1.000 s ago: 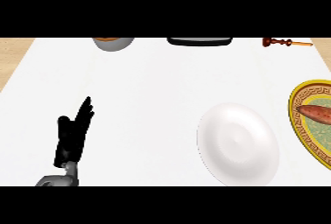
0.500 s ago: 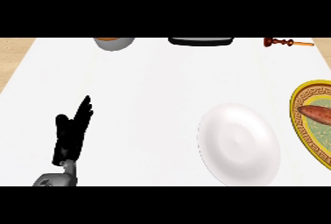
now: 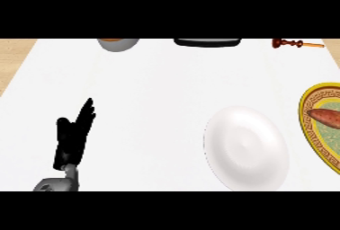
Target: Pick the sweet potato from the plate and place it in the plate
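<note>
sweet potato: the reddish-brown, tapered sweet potato point(image 3: 326, 117) lies on the green plate with a yellow, Greek-key patterned rim point(image 3: 306, 120) at the view's right edge. Only part of both shows; the rest is cut off by the frame.
target plate: the plain white round plate point(image 3: 246, 148) sits just left of the patterned one, rims near each other, nothing on it. Short carry between the two, which is likely why they are set side by side.
task state: the potato is on the patterned plate, not the white one. So, as things lie, the placement is not there.
left hand: the black left hand point(image 3: 72, 137) stands at lower left on its grey forearm point(image 3: 61, 179), fingers straight and apart, pointing up, holding nothing. It is well apart from both plates, so it reads as resting, out of the working zone.
right hand: not visible anywhere in the view.
reach judgement: both plates are on the right side, so the right arm looks the natural one for the pick.
background: grey bowl point(image 3: 119, 43), dark tray point(image 3: 207, 42) and brown wooden turned object point(image 3: 295, 43) line the far edge of the white counter point(image 3: 159, 90), clear of the carry path.
</note>
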`<state>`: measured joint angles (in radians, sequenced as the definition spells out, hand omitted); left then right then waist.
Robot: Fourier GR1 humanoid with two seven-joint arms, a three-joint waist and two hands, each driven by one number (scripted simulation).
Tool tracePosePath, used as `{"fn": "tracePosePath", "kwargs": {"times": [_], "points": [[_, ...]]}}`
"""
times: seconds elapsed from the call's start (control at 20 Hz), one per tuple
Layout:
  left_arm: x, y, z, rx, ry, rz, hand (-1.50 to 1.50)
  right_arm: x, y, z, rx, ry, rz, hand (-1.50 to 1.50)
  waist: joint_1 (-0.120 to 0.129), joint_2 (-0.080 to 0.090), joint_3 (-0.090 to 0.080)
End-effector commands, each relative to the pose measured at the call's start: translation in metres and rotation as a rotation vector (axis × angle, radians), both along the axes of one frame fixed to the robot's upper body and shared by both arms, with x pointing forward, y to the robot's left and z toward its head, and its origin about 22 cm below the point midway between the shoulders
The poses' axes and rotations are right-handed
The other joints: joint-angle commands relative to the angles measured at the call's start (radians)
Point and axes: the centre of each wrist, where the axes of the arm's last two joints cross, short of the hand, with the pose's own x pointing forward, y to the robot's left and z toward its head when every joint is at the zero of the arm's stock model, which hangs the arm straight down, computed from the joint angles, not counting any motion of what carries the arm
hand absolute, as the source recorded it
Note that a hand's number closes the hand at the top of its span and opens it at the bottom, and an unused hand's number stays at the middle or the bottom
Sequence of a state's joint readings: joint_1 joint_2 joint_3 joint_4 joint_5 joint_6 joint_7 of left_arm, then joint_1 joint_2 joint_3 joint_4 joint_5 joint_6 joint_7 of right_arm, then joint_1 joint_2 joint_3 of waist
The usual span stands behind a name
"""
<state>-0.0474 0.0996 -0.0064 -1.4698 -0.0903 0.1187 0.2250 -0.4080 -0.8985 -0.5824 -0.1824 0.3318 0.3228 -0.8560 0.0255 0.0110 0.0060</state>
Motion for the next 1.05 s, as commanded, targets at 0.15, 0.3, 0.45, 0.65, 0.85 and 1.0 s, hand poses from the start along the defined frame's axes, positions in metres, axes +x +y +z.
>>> {"fn": "tracePosePath", "kwargs": {"times": [0.15,0.3,0.45,0.65,0.85,1.0], "points": [[0.003,-0.008,-0.001,-0.007,-0.015,0.001,0.0,-0.03,-0.012,-0.003,0.035,-0.07,0.011,-1.5,-0.006,0.003,0.004],[-0.006,-0.005,-0.004,-0.002,0.009,-0.013,0.0,-0.025,-0.015,0.007,0.046,-0.077,-0.007,-1.5,0.003,0.001,0.003],[0.0,0.008,-0.004,0.001,-0.008,-0.008,0.0,-0.034,-0.018,0.005,0.041,-0.083,-0.051,-1.5,-0.001,0.004,0.003],[-0.008,0.001,-0.008,-0.008,-0.015,0.008,0.0,-0.039,-0.027,0.021,0.032,-0.073,-0.102,-1.5,0.005,0.003,0.004],[-0.008,0.007,-0.006,-0.007,-0.007,0.008,0.0,-0.05,-0.026,0.009,0.016,-0.072,-0.11,-1.5,0.005,0.003,0.005],[0.001,0.0,-0.002,-0.007,0.009,-0.007,0.0,-0.044,-0.023,0.008,-0.025,-0.06,-0.131,-1.5,0.005,0.006,0.006]]}}
